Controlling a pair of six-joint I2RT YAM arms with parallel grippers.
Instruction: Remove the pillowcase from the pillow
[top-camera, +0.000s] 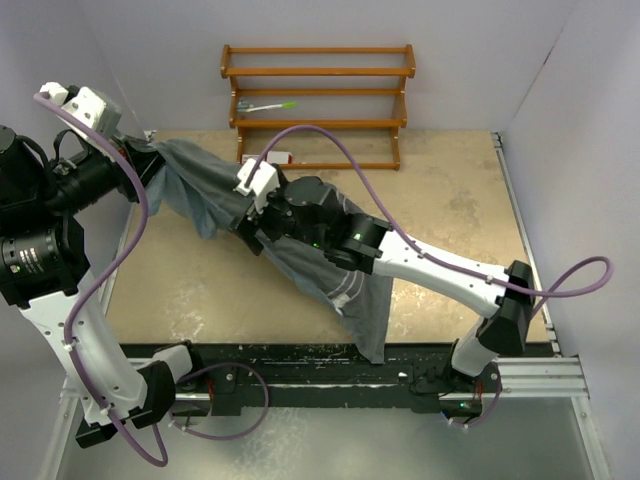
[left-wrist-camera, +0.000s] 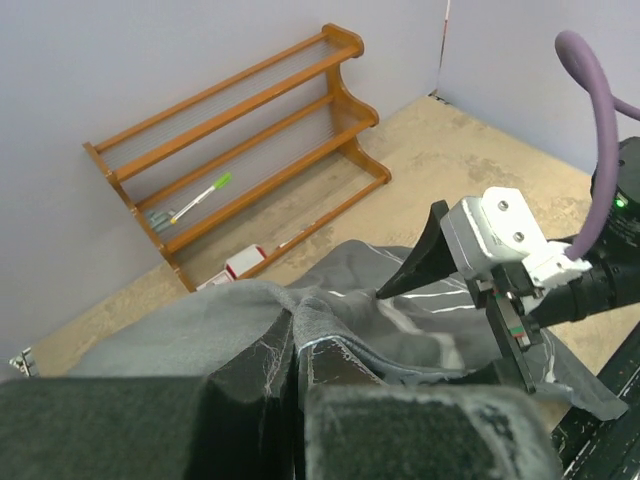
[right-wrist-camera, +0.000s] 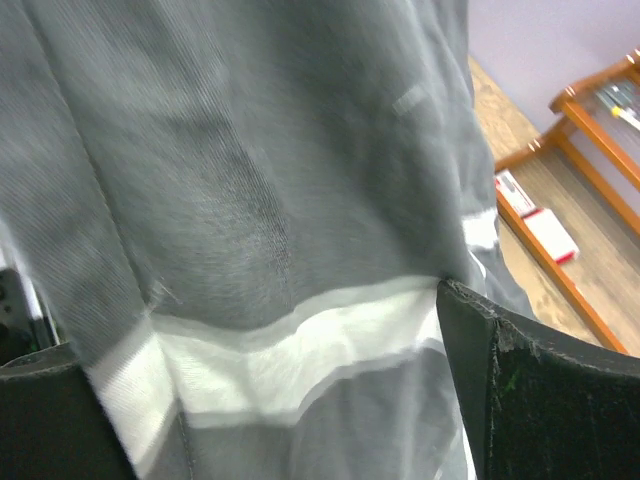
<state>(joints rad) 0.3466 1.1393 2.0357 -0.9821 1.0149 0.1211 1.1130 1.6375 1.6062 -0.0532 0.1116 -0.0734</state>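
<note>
The pillowcase (top-camera: 340, 285) is dark grey with white stripes. It hangs stretched from the back left of the table, across the middle, and drapes over the front edge. My left gripper (top-camera: 150, 148) is raised at the back left and is shut on a fold of the pillowcase (left-wrist-camera: 200, 330); its jaws (left-wrist-camera: 290, 350) pinch the cloth. My right gripper (top-camera: 252, 215) is over the middle of the cloth. Its jaws (right-wrist-camera: 290, 400) stand wide apart with the striped pillowcase (right-wrist-camera: 250, 150) spread between them. One of its fingers (left-wrist-camera: 420, 262) touches the cloth. The pillow is out of view.
A wooden rack (top-camera: 318, 100) stands against the back wall with a green and white pen (top-camera: 268, 106) on a shelf. A small red and white box (top-camera: 278, 158) lies at its foot. Walls close in the left, back and right sides.
</note>
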